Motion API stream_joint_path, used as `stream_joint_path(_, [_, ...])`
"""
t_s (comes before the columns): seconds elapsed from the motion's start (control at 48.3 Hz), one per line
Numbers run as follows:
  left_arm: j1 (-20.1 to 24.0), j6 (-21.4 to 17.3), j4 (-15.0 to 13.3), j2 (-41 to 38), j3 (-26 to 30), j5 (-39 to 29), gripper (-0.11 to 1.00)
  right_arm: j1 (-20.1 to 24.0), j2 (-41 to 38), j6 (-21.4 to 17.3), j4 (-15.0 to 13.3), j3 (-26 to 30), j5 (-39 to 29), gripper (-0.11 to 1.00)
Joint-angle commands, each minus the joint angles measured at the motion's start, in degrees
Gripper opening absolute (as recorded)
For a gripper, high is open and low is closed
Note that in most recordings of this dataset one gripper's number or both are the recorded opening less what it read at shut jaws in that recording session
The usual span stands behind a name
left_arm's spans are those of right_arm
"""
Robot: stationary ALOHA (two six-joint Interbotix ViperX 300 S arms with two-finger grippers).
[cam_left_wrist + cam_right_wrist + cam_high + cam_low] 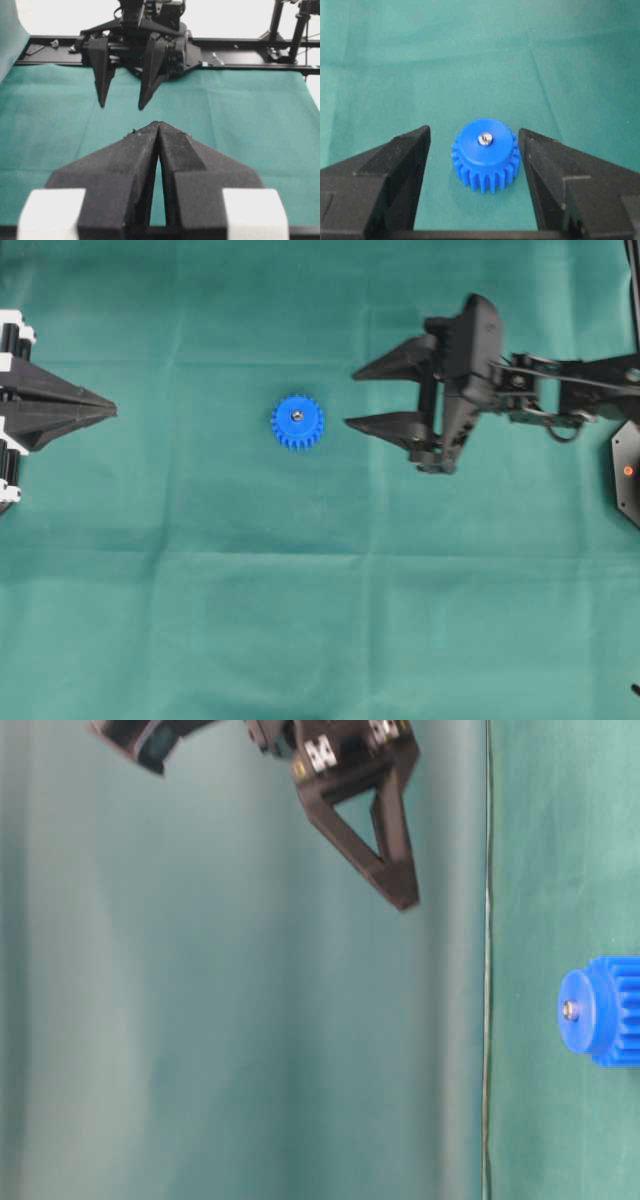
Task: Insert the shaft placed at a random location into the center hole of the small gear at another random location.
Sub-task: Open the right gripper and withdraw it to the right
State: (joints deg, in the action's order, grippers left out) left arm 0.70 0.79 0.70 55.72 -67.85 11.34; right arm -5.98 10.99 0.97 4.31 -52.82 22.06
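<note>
The small blue gear [297, 421] lies flat on the green cloth, hub up. The shaft [297, 415] stands in its middle and fills the center hole, so only its shiny round end shows. Gear [485, 155] and shaft [485, 139] also show in the right wrist view, and at table level the gear [600, 1010] and shaft end [570, 1010]. My right gripper [350, 398] is open and empty, just right of the gear and apart from it, raised off the cloth [405, 900]. My left gripper [115, 412] is shut and empty at the far left [158, 123].
Green cloth [300, 620] covers the whole table. A black frame rail [250, 47] runs along the far edge in the left wrist view. A black device with an orange light [628, 472] sits at the right edge.
</note>
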Motion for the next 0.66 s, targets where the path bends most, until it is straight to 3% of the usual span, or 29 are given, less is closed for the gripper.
stream_joint_path(0.0, [0.09,0.09,0.18,-0.44,1.14,0.26,0.00,0.26,2.99,0.44,0.00,-0.79,0.26,0.70])
stream_joint_path(0.269, [0.00,0.09,0.18,-0.44,1.23,0.26,0.00,0.44,7.29,0.26,0.00,-4.31,0.26,0.70])
stream_joint_path(0.642, [0.00,0.09,0.18,-0.44,1.14,0.26,0.00,0.44,7.82,0.26,0.00,-4.66,0.44,0.70])
